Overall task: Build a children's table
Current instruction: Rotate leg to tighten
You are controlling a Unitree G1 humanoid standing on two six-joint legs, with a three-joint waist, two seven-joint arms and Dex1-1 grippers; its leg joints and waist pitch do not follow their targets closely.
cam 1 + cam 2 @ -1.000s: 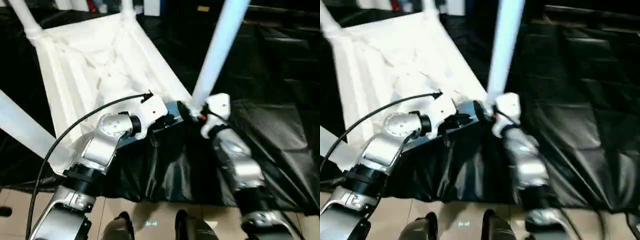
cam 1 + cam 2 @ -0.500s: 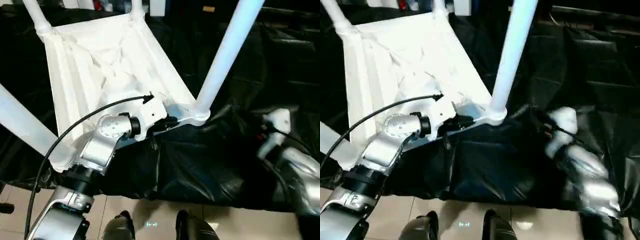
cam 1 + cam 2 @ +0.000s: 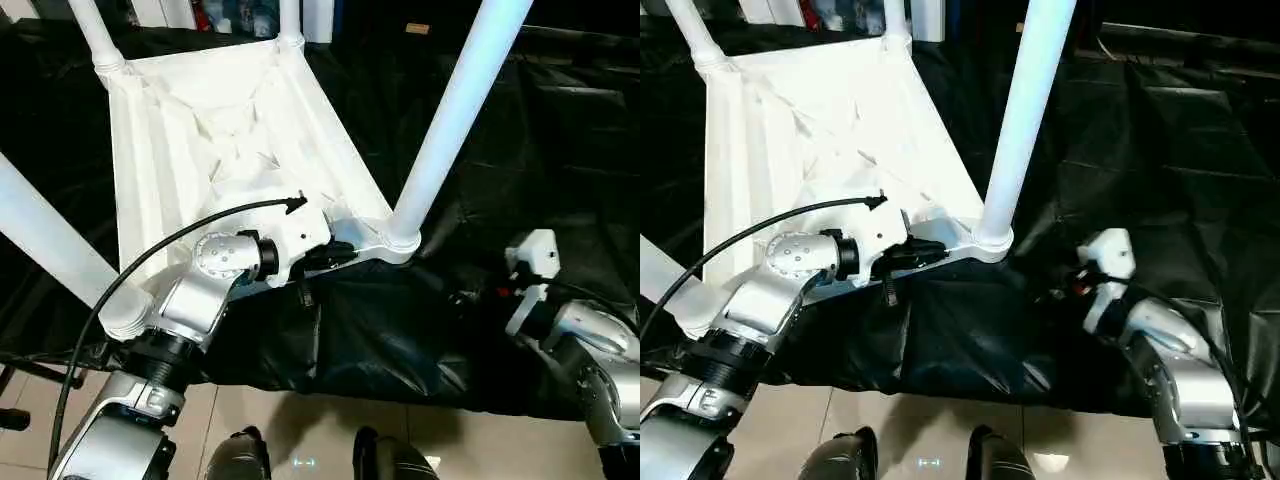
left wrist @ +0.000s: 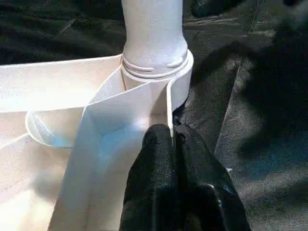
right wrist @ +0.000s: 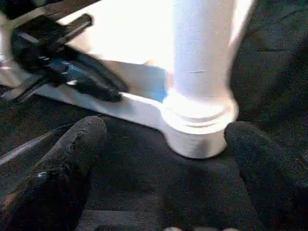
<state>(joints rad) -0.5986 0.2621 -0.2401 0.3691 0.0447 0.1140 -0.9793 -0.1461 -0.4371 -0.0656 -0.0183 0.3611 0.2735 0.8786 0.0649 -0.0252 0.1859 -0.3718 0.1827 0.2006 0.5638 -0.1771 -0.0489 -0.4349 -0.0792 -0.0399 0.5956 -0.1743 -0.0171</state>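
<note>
The children's table (image 3: 230,130) lies upside down on black cloth, ribbed underside up, with white legs rising from its corner sockets. My left gripper (image 3: 335,255) is shut on the thin rim wall (image 4: 169,103) beside the near right socket (image 4: 155,67). The leg (image 3: 450,110) in that socket stands upright. My right gripper (image 5: 168,129) is open and holds nothing. Its fingertips (image 5: 91,127) stand wide apart a short way off that socket (image 5: 199,127), without touching it. In the head views it sits low at the right (image 3: 465,297).
Black crumpled cloth (image 3: 560,150) covers the work surface around the table. Other legs rise at the far left (image 3: 95,30), the far middle (image 3: 290,15) and the near left (image 3: 45,245). A black cable (image 3: 150,260) arcs over my left forearm. Tiled floor (image 3: 330,430) lies below.
My right gripper has drawn back from the base of the near right leg, toward the right and nearer me. My left gripper stays clamped on the rim. The camera has barely shifted.
</note>
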